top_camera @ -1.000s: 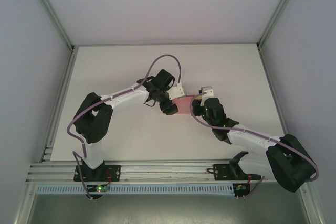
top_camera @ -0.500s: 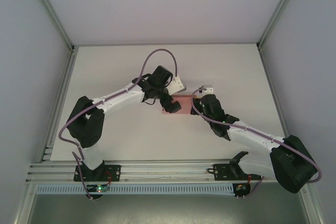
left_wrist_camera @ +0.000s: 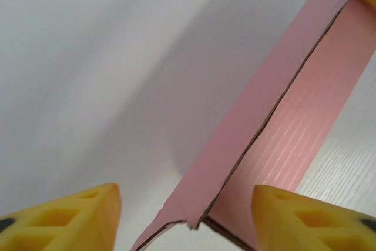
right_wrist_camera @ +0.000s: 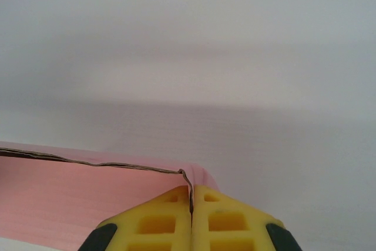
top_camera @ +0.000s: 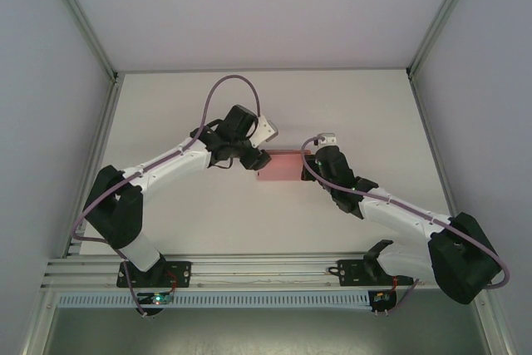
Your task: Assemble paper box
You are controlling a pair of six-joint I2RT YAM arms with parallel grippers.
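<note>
The partly folded pink card box (top_camera: 278, 167) is standing on the white counter (top_camera: 166, 114), between the two arms. The step in hand is judged to be the folding-up of the partly formed box. Its right edge is being clamped by the right pincer (right_wrist_camera: 192, 204), jaws pressed together on the thin card. The left pincer (left_wrist_camera: 185, 218) is being held half apart astride the left corner; contact cannot be told. A closing there is being called for next, so the corner can be gripped for folding.
</note>
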